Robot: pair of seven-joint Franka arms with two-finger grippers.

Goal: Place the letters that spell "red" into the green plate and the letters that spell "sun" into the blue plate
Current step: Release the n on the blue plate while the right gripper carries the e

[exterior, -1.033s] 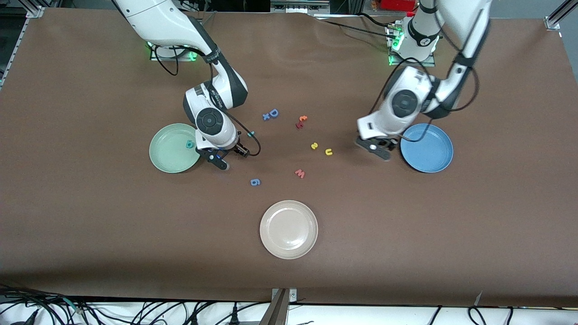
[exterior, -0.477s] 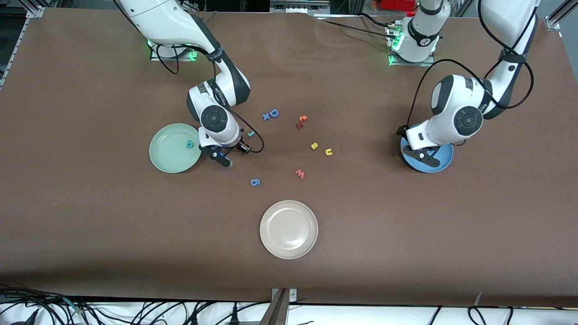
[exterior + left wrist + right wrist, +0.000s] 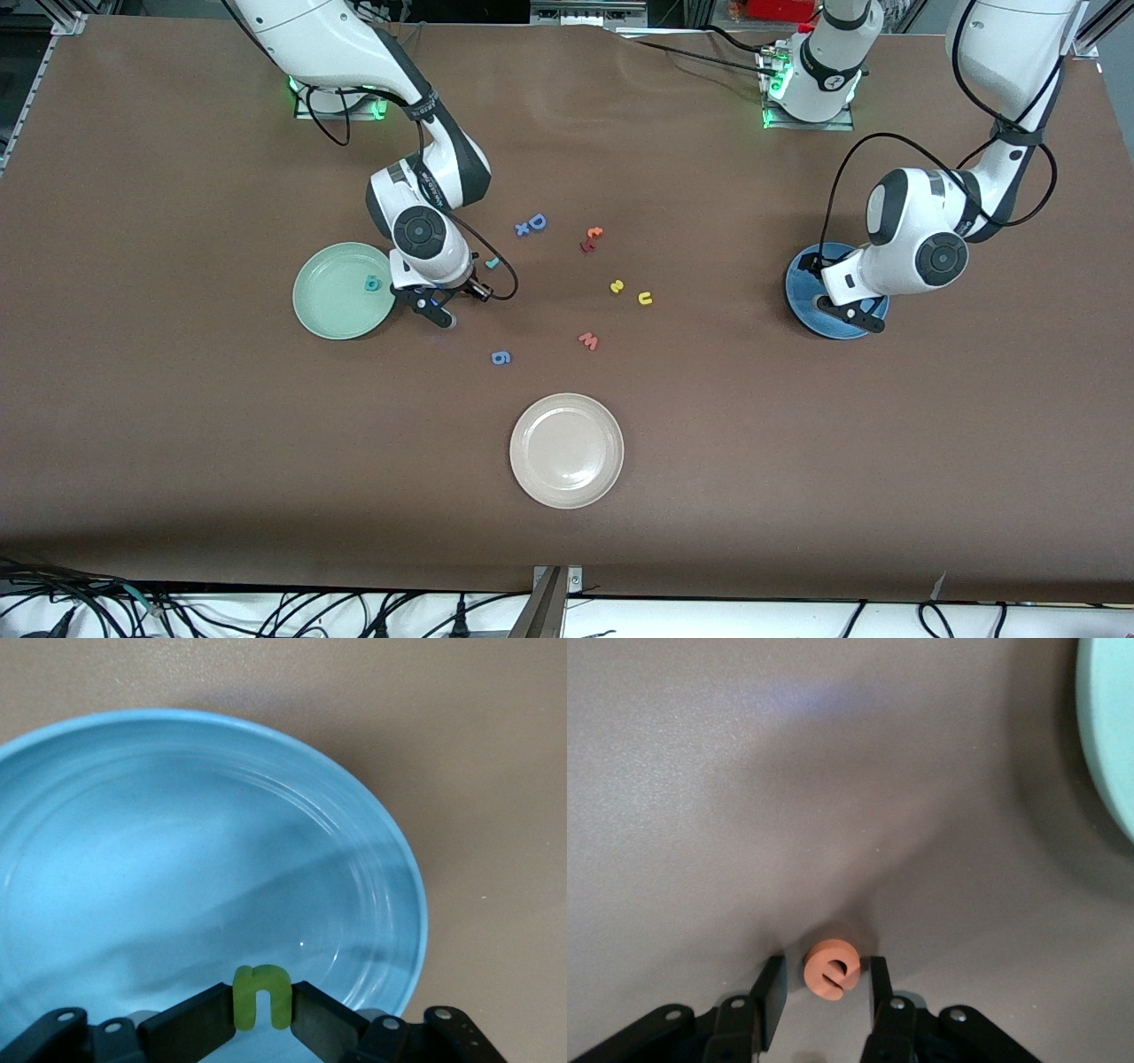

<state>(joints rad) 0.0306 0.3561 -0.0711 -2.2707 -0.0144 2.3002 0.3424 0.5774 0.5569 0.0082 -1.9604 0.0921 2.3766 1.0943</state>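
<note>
My left gripper (image 3: 261, 1003) is shut on the olive-green "n" (image 3: 261, 990) and hangs over the blue plate (image 3: 177, 859), which lies toward the left arm's end of the table (image 3: 804, 297). My right gripper (image 3: 825, 971) is down at the table beside the green plate (image 3: 332, 301). It is open, with the orange "e" (image 3: 831, 969) lying between its fingers and a thin gap showing on one side. A teal letter (image 3: 371, 283) lies in the green plate. The teal "r" (image 3: 492, 262), yellow "s" (image 3: 617, 286) and yellow "u" (image 3: 645, 299) lie mid-table.
A cream plate (image 3: 566, 450) sits nearest the front camera. Loose on the cloth are a pink "w" (image 3: 588, 340), a blue "g" (image 3: 500, 357), a blue "D" (image 3: 536, 221) and an orange-and-dark-red pair (image 3: 591, 237).
The left arm swung from the table beside the blue plate to above it, carrying the "n". The right gripper shifted slightly away from the green plate, down by the "e".
</note>
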